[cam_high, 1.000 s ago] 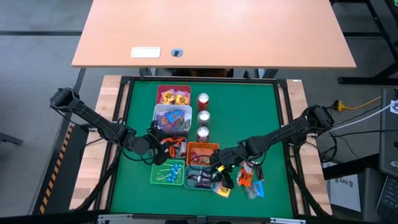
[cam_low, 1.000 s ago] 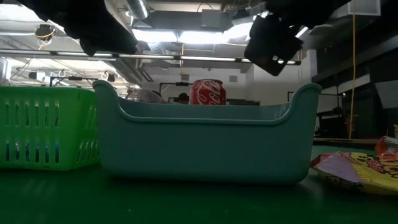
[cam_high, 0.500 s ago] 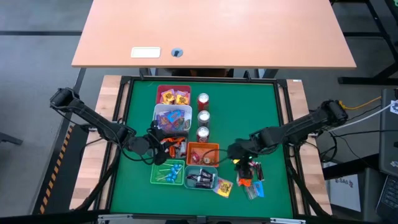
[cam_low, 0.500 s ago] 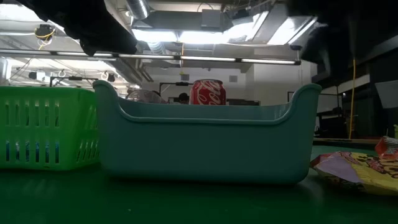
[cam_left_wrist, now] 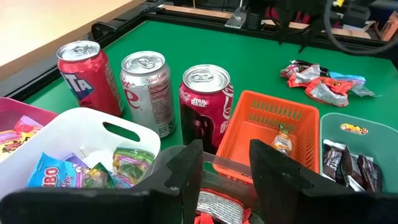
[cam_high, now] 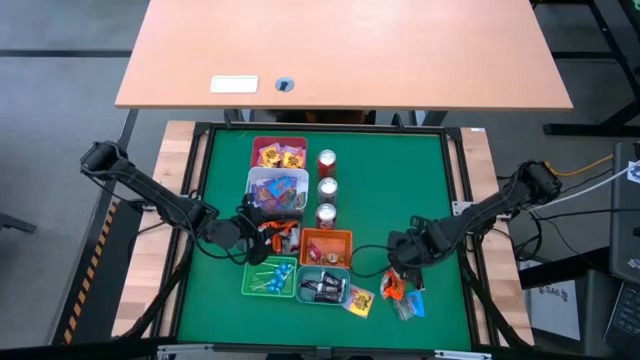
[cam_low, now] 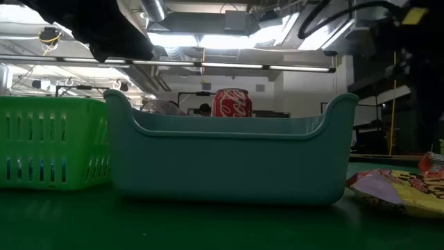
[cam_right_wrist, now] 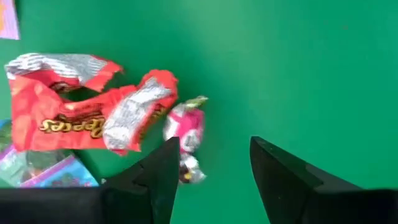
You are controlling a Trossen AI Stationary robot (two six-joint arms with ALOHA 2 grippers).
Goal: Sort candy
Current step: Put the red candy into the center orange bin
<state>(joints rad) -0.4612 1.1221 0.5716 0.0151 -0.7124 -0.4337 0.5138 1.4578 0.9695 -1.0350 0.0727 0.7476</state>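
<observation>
Loose candy [cam_high: 401,293] lies on the green mat near the table's near right: orange wrappers [cam_right_wrist: 81,118], a small pink sweet [cam_right_wrist: 185,132] and a blue wrapper. A yellow sweet [cam_high: 360,300] lies beside the teal bin [cam_high: 322,287]. My right gripper [cam_right_wrist: 214,147] is open just above this pile, with the pink sweet close by one finger [cam_right_wrist: 163,171]. My left gripper [cam_left_wrist: 225,153] is open over a clear bin [cam_high: 281,236] holding a silver-wrapped sweet [cam_left_wrist: 214,202]. Other sweets fill the bins.
Three cans [cam_high: 326,188] stand in a row beside the pink bin [cam_high: 278,152] and the white bin [cam_high: 275,188]. The orange bin [cam_high: 325,245] and the green bin [cam_high: 268,278] with blue lollipops flank the teal one. Bare mat [cam_high: 410,180] stretches along the right and far sides.
My right gripper has moved from above the teal bin toward the table's right edge, and a little toward the far edge, and now hangs over the loose candy pile. In the low view it has left the space above the teal bin.
</observation>
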